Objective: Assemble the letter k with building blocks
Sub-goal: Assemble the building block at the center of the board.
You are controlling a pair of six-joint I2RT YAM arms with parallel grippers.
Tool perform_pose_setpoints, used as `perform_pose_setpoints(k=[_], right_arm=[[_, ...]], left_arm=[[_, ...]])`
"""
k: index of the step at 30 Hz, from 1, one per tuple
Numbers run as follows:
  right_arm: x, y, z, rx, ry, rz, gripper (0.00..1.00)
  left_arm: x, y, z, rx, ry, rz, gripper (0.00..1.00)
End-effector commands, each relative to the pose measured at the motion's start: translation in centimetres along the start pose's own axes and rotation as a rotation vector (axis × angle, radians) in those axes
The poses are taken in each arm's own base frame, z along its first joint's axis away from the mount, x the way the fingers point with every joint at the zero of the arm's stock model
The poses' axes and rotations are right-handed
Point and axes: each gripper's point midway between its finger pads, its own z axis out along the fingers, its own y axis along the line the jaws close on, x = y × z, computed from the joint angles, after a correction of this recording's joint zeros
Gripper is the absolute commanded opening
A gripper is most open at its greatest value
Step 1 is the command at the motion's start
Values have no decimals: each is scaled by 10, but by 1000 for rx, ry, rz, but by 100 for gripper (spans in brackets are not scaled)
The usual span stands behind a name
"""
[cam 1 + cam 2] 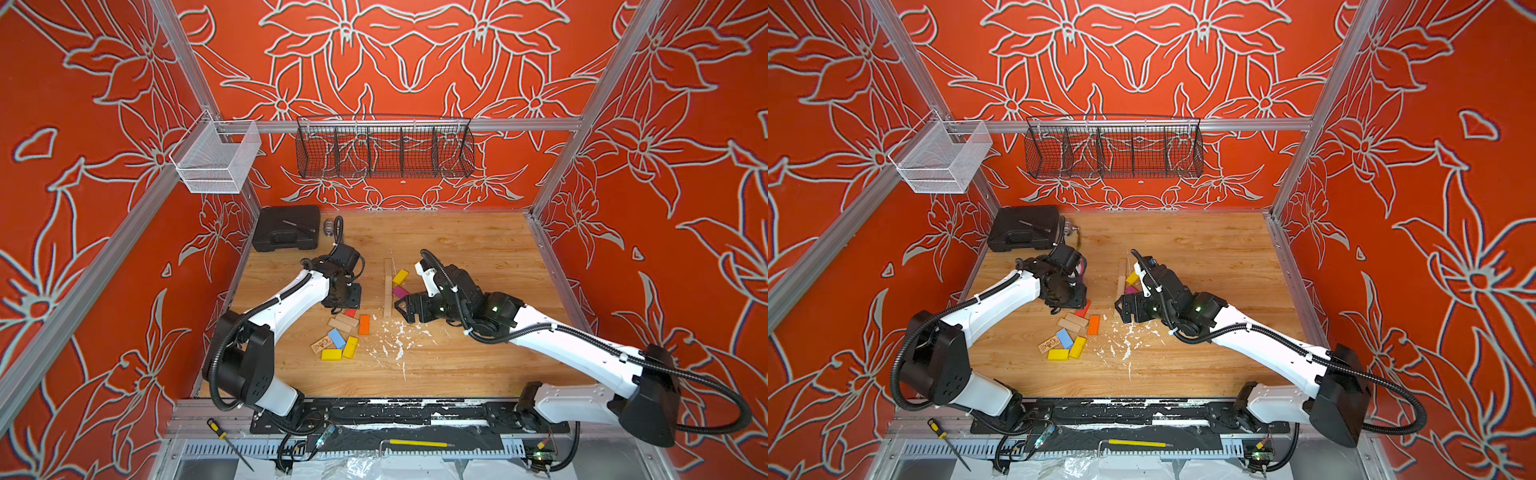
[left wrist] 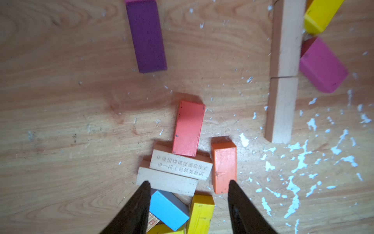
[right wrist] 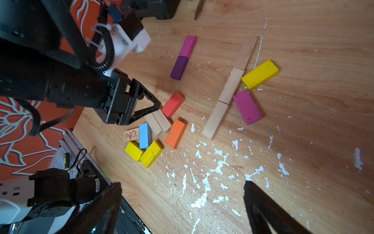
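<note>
Left wrist view: left gripper (image 2: 189,182) hovered half-open and empty over the pile (image 2: 180,168) beside the stem (image 2: 285,60); right gripper (image 3: 182,183) stood wide open, empty, near the stem.

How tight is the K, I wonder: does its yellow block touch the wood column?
Touching. In the right wrist view the yellow block meets the wood column at one corner, no gap showing.

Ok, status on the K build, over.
Left gripper open, empty, over loose pile. Right gripper open, empty. Three-plank spine laid, yellow block and magenta block angled off its side. White flecks litter table nearby.
</note>
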Motion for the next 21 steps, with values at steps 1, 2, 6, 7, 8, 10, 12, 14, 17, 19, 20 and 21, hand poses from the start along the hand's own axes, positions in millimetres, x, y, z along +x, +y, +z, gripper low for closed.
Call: perform_pose_setpoints(k=[1,2,6,7,8,10,12,14,17,19,20,21], right_arm=[[-1,3,-6,-18,-16,22,96],[-1,2,-6,-16,-19,25,96],[0,-1,-8,-8,-29,28,96],[0,-2,-8,-4,-32,29,96],[1,-3,-8,-2,-32,30,96],[1,-3,-8,-2,-33,30,96],[1,-3,-8,-2,-32,30,96],[1,-3,-8,2,-33,28,97],[1,-4,-8,7,-32,26,96],[1,-5,-9,9,-32,27,96],[0,-4,-9,6,-35,27,96],[0,-4,-9,6,-35,27,96]], left_arm=[[3,-3,15,4,48,20,59],[2,-2,19,-1,57,21,59],[-2,-3,32,-15,74,22,58],[-2,-2,35,-24,78,23,57],[-4,-1,38,-35,82,24,57],[-5,1,41,-56,89,28,55],[-6,2,45,-69,98,33,54],[-7,3,49,-77,102,32,53],[-8,4,53,-88,102,28,49],[-10,5,55,-98,103,25,47],[-11,6,55,-107,103,20,46],[-12,7,56,-118,105,14,45]])
